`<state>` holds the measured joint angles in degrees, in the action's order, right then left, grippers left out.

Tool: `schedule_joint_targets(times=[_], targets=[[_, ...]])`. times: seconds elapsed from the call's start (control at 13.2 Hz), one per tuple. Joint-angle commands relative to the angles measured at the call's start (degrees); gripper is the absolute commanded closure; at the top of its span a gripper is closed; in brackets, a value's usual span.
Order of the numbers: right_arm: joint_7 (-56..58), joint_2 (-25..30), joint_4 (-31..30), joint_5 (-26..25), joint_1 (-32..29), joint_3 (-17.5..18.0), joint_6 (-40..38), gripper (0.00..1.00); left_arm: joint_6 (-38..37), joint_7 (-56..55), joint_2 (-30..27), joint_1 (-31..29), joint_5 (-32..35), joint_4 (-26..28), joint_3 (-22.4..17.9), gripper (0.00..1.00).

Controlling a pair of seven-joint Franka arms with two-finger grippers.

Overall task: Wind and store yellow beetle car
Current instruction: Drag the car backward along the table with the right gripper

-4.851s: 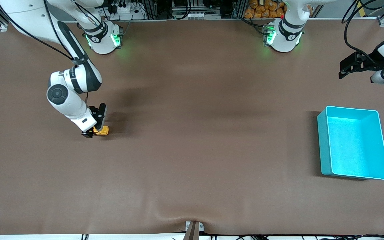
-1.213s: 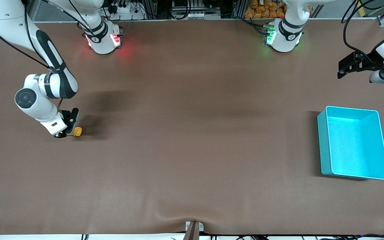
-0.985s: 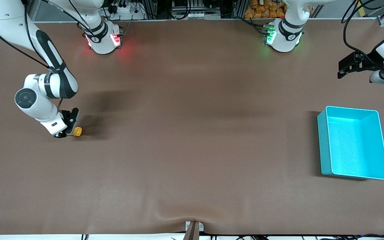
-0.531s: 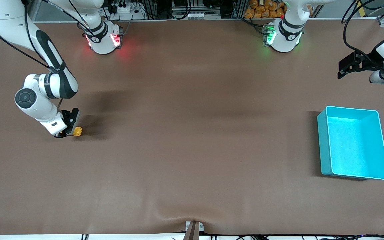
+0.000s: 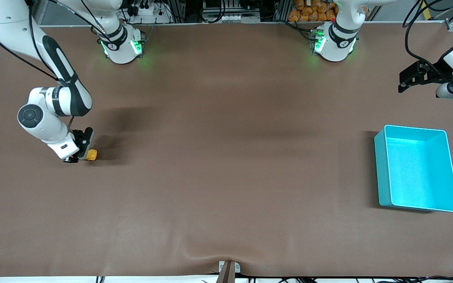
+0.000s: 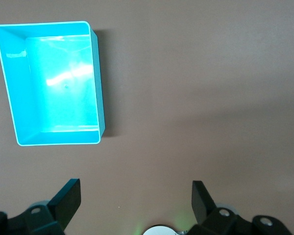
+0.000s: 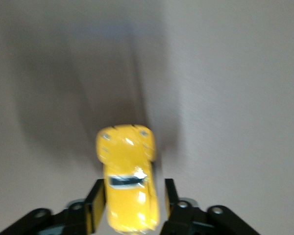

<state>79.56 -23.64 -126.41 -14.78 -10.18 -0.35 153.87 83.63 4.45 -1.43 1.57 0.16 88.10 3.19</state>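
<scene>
The yellow beetle car (image 5: 91,155) stands on the brown table toward the right arm's end. My right gripper (image 5: 80,154) is low over it, one finger on each side. In the right wrist view the car (image 7: 129,181) sits between the fingers (image 7: 170,198). One finger lies against its side and a thin strip of table shows at the other, so the jaws are slightly open round it. My left gripper (image 5: 407,78) waits open and empty above the table's edge at the left arm's end, and its wrist view (image 6: 134,188) shows both fingers spread wide.
The turquoise bin (image 5: 382,173) stands empty toward the left arm's end, nearer to the front camera than the left gripper; it also shows in the left wrist view (image 6: 99,83). The table cloth has a ripple at its front edge (image 5: 210,255).
Since the oldest frame my right gripper has dragged the car along the table toward the right arm's end. In the last second only the right gripper starts to move; the right base light turns from red to green.
</scene>
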Motion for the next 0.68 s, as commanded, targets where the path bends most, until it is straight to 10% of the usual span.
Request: schedule_joint_targets(times=[0.0,0.61], targets=[[3.05,-7.12,7.22,-1.39,-4.15,0.43,1.26,0.0,-0.39,0.04,-0.68,-0.17,-0.42,-0.03,0.06,0.0],[3.23,-6.42,9.16,-1.39,-4.06,0.61,-3.92,0.0,-0.39,0.04,-0.68,-0.26,-0.33,-0.03,-0.03,0.0]])
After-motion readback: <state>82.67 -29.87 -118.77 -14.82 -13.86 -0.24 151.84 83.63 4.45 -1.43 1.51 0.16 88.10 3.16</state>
